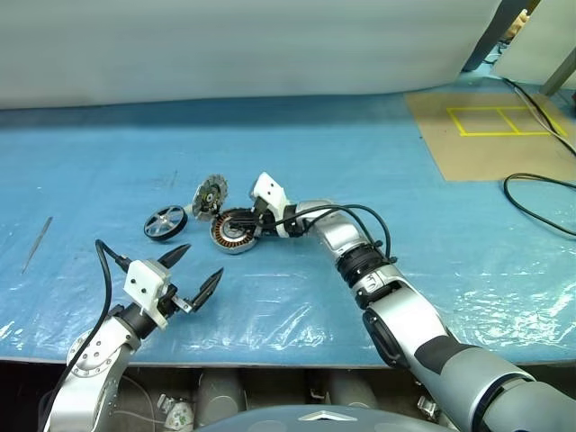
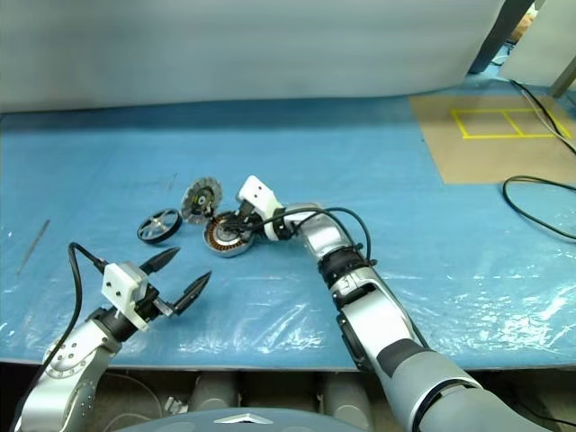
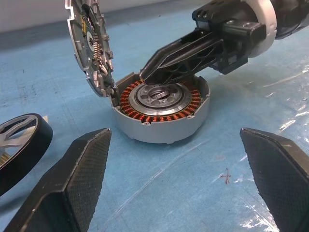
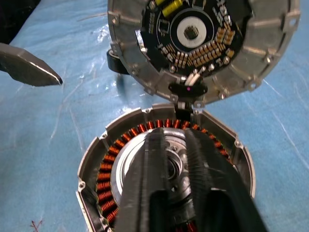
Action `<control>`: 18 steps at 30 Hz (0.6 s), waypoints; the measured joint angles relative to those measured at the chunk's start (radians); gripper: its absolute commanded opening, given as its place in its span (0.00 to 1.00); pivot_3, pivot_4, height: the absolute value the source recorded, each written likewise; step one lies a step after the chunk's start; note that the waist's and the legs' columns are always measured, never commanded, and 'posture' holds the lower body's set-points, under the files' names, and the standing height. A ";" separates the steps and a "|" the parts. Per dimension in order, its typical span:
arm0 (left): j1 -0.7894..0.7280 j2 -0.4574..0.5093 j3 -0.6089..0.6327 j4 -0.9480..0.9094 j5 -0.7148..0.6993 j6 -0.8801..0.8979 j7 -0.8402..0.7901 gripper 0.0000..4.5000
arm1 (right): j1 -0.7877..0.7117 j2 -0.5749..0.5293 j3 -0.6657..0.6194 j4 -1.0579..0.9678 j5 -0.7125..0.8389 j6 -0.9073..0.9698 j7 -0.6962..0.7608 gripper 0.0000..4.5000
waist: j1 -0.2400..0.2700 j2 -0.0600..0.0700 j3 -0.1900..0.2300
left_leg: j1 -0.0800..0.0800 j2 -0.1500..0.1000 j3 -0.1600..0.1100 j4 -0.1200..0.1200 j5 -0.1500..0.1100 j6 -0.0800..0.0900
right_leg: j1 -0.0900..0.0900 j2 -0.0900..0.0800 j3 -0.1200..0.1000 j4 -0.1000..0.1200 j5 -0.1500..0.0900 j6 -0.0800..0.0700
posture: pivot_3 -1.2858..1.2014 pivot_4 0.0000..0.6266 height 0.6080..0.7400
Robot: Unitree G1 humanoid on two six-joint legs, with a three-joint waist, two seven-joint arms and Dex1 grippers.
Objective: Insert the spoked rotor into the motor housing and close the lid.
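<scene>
Motor housing (image 1: 236,231): short round silver cup resting on the blue surface (image 1: 108,162); a ring of copper-orange windings lines its inside around a silver centre hub.
Lid (image 1: 210,195): round silver plate with a circuit board on its inner face, standing tilted upright at the far-left rim of the motor housing, joined to it there by a short connector and wires.
Spoked rotor (image 1: 166,223): lies on the surface just left of the motor housing, near the lid, outside the cup; dark rim, light spokes.
Right gripper (image 3: 149,76): reaches in from the right, angled down over the motor housing; its two black fingers (image 4: 193,193) are slightly apart and closing, tips lying over the windings near the lid-side rim. No part is clamped between them.
Left gripper (image 1: 193,274): hangs near the front edge of the surface, well short of the motor housing; fingers (image 3: 72,179) spread wide apart, holding nothing, pointed toward the cup.
Open room: bare blue surface between the left gripper and the motor housing, and wide bare areas to the far left and right.
Other items: thin metal rod (image 1: 36,243) near the left edge; black cable (image 1: 540,207) at the right.
</scene>
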 measured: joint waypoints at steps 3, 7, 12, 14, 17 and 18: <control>0.000 0.000 0.000 0.000 0.000 0.000 0.000 1.00 | 0.000 0.007 0.000 0.015 -0.005 -0.013 -0.016 0.01 | 0.000 0.000 0.000 | 0.000 0.000 0.000 0.000 0.000 0.000 | 0.000 0.000 0.000 0.000 0.000 0.000 | 0.52 0.24 1.00; -0.002 0.000 -0.001 0.001 0.000 0.000 0.000 1.00 | 0.000 0.014 0.002 0.029 -0.019 -0.040 -0.041 0.01 | 0.000 0.000 0.000 | 0.000 0.000 0.000 0.000 0.000 0.000 | 0.000 0.000 0.000 0.000 0.000 0.000 | 0.52 0.24 1.00; -0.006 0.002 -0.003 0.003 0.001 0.000 -0.001 1.00 | -0.004 0.011 0.030 0.031 -0.048 -0.059 -0.053 0.01 | 0.000 0.000 0.000 | 0.001 0.000 0.000 0.000 0.000 0.000 | 0.002 0.000 0.000 0.000 0.000 0.000 | 0.52 0.24 1.00; -0.006 0.002 -0.003 0.004 0.001 0.000 -0.001 1.00 | -0.002 0.000 0.043 0.016 -0.050 -0.054 -0.022 0.01 | 0.000 0.000 0.000 | 0.002 0.000 0.000 0.000 0.000 0.000 | 0.002 0.000 0.000 0.000 0.000 0.000 | 0.52 0.24 1.00; -0.007 0.003 -0.003 0.007 0.002 0.000 -0.002 1.00 | 0.021 -0.009 0.077 -0.031 -0.052 -0.045 0.041 0.01 | -0.001 0.000 0.000 | 0.001 0.000 0.000 0.000 0.000 0.000 | 0.002 0.000 0.000 0.000 0.000 0.000 | 0.52 0.24 1.00; -0.009 0.003 -0.003 0.009 0.002 0.000 -0.003 1.00 | 0.026 -0.012 0.088 -0.042 -0.053 -0.045 0.054 0.01 | -0.002 0.000 0.000 | 0.001 0.000 0.000 0.000 0.000 0.000 | 0.002 0.000 0.000 0.000 0.000 0.000 | 0.52 0.24 1.00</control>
